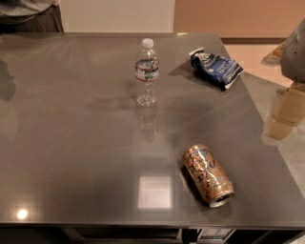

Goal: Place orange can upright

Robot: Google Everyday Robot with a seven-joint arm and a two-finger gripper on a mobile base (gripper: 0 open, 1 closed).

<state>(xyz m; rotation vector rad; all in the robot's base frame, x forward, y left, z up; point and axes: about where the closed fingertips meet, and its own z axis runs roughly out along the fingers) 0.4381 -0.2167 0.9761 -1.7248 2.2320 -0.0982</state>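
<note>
Dark grey glossy table [71,143] fills most of view. Behind its far edge: pale wall [119,14], w/ tan panel [228,16] to the rt. Rt of table: peach floor [248,55], my open tan gripper [288,112]. On tabletop nr front edge: square glare [154,192], small bright spot [21,214] front-left.

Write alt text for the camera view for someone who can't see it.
An orange can lies on its side near the front of a grey table. Farther back a water bottle stands upright, a crumpled blue bag to its right; the claw is partly in view at the right edge.
</note>
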